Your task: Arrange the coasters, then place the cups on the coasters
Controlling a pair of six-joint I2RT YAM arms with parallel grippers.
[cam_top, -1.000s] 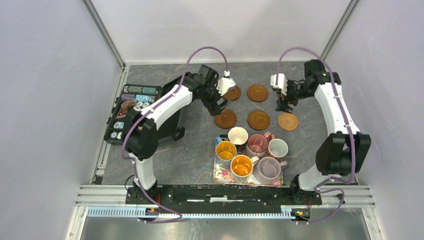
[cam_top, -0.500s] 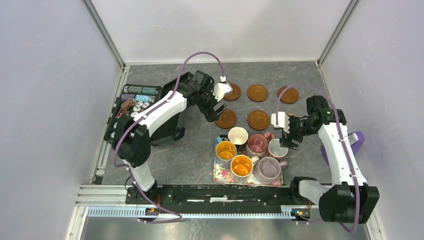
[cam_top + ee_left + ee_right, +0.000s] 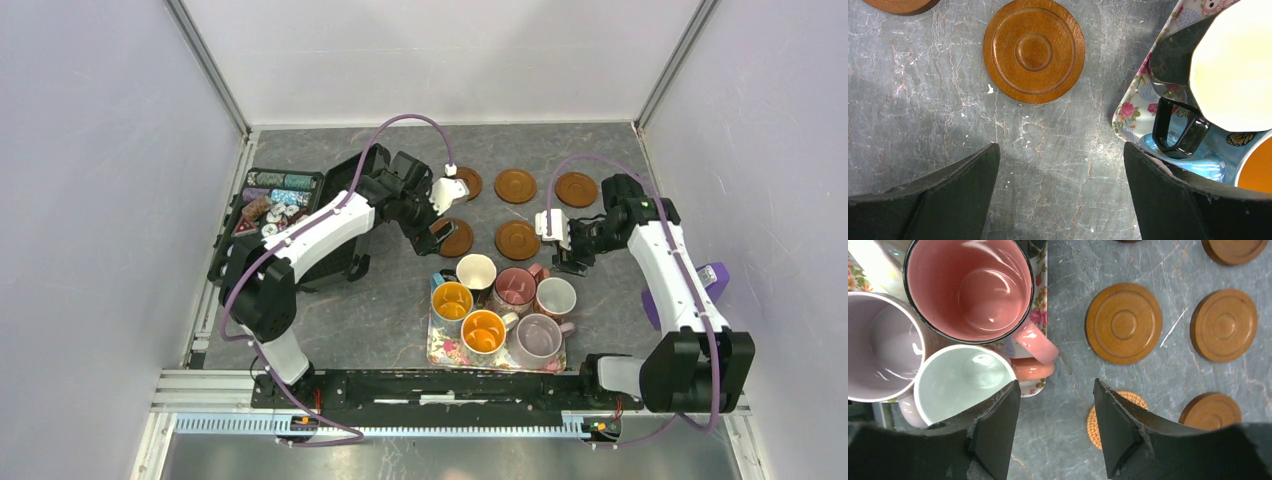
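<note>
Five brown coasters lie in two rows at the back: (image 3: 466,183), (image 3: 515,185), (image 3: 576,189), (image 3: 457,238), (image 3: 517,240). In the right wrist view the tan cork coaster (image 3: 1094,429) shows partly under one finger. Six cups crowd the floral tray (image 3: 440,352): black one with cream lining (image 3: 476,270), pink (image 3: 515,287), white-pink (image 3: 556,297), two orange-lined (image 3: 452,300) (image 3: 484,330), lilac (image 3: 538,340). My left gripper (image 3: 440,225) (image 3: 1061,150) hangs open over bare table between a coaster (image 3: 1034,50) and the black cup (image 3: 1233,65). My right gripper (image 3: 572,260) (image 3: 1055,385) is open and empty beside the pink cup's handle (image 3: 1035,342).
An open black case of patterned rolls and other small items sits at the left. A purple object (image 3: 712,275) lies at the right wall beside the right arm. White walls close in the table on three sides.
The right arm swung from the back coasters toward the tray and its jaws narrowed. The left gripper shifted slightly nearer, toward the black cup.
</note>
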